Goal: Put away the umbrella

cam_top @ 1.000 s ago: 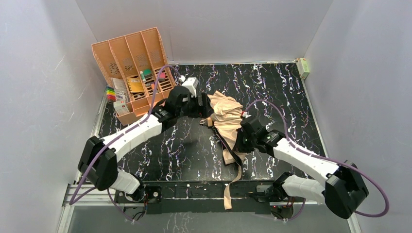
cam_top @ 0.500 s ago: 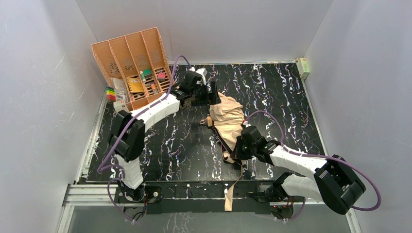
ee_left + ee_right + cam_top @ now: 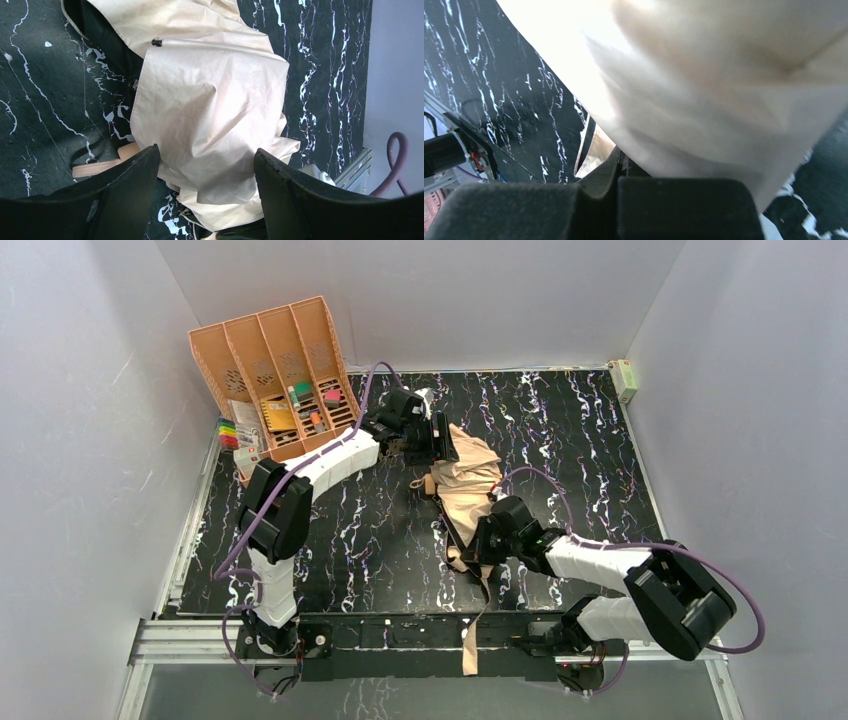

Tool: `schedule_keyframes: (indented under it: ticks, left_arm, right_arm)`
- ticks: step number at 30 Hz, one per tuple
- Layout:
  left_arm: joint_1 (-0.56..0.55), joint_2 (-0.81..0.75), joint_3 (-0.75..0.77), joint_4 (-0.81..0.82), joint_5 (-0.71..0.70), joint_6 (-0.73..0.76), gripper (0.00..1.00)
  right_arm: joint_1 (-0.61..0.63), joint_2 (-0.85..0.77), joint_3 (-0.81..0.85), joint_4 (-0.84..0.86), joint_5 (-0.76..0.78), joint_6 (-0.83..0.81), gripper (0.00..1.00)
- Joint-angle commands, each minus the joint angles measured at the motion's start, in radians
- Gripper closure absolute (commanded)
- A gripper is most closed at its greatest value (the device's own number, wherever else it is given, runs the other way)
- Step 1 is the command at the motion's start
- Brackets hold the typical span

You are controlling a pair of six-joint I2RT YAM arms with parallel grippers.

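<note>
Presently: crumpled, matte peach-beige fabric umbrella (image 3: 468, 480) on veined black counter (image 3: 380, 530); left pincer (image 3: 206, 151) agape astride it; right pincer (image 3: 618, 170) clamped, any catch blurred.

You see umbrella (image 3: 210, 110): thin woven cloth, matt, creased, fine grain. Table top (image 3: 560, 430): smooth black stone-look surface, white veins, slight gloss. Organizer (image 3: 265, 350): rigid matt plastic, slotted. Arm shells (image 3: 335, 455): smooth white plastic.

Umbrella (image 3: 468, 478) lies crumpled mid-table (image 3: 330, 530). Left gripper (image 3: 442, 440) is at its far end, right gripper (image 3: 478, 542) at its near end. Tan strap (image 3: 474, 625) trails over the near edge. Orange organizer (image 3: 272, 365) stands far left, apart from the umbrella.
</note>
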Motion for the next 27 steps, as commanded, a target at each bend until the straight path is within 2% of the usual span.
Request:
schedule_keyframes:
  ticks: [1,7,13,18,22,27]
  left_arm:
    - [0.015,-0.054,0.028,-0.024,0.040,0.008,0.33]
    - [0.022,-0.094,0.000,-0.041,0.032,0.011,0.28]
    - [0.020,-0.112,-0.063,0.045,0.143,0.007,0.31]
    - [0.020,-0.087,-0.063,0.095,0.212,0.009,0.42]
    - [0.021,-0.071,-0.045,0.116,0.257,0.005,0.59]
    - [0.021,-0.087,-0.040,0.123,0.255,0.011,0.73]
  right_arm:
    - [-0.003,0.082,0.013,0.023,0.014,-0.015,1.00]
    - [-0.003,0.101,0.027,0.029,0.028,-0.020,1.00]
    - [-0.004,0.112,0.026,0.035,0.020,-0.022,1.00]
    - [-0.003,0.115,0.025,0.036,0.018,-0.021,1.00]
    - [-0.003,0.111,0.025,0.031,0.021,-0.022,1.00]
    - [-0.003,0.111,0.022,0.029,0.024,-0.018,1.00]
